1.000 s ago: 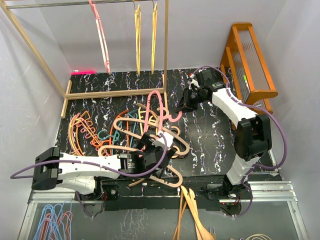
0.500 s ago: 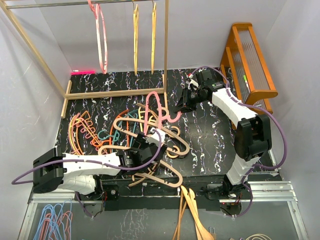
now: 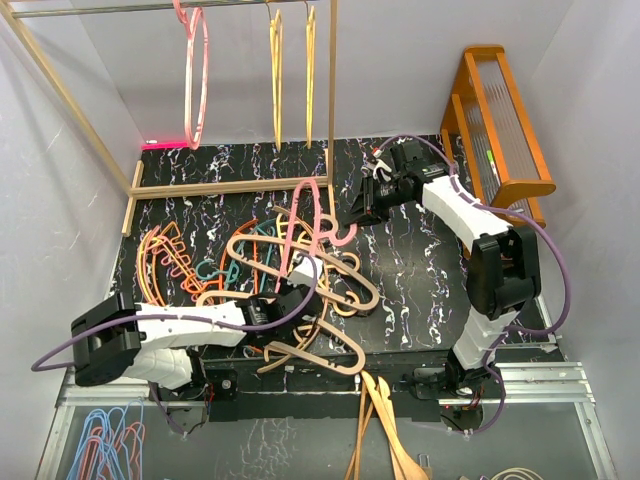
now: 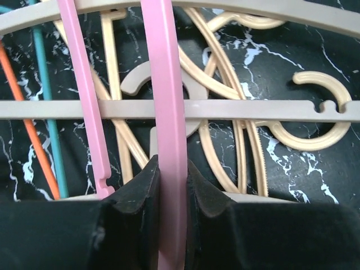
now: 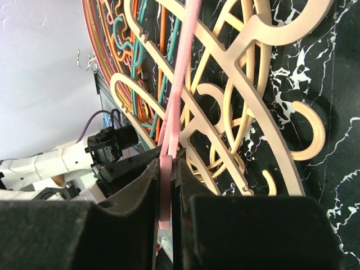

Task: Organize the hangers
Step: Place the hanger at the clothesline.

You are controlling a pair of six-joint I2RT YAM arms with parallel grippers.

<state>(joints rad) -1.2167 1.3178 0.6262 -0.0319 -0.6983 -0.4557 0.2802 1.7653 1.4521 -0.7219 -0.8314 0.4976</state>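
Pink hanger [image 4: 169, 84] clamped in left claw [image 4: 171, 171] and right claw [image 5: 167, 166], three hangers [image 3: 274, 80] on rail [image 3: 100, 10]

Tangled hangers [image 3: 240, 246] block the tabletop [image 3: 415, 285] left-centre. Bare passage toward right edge. Wooden rack rail [image 3: 220, 186] bars far-left side.

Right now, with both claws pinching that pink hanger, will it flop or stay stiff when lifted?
Probably light and slightly springy: the pink hanger is a thin strip, pinched by the left gripper and right gripper. It may snag, lying across tangled tan hangers.
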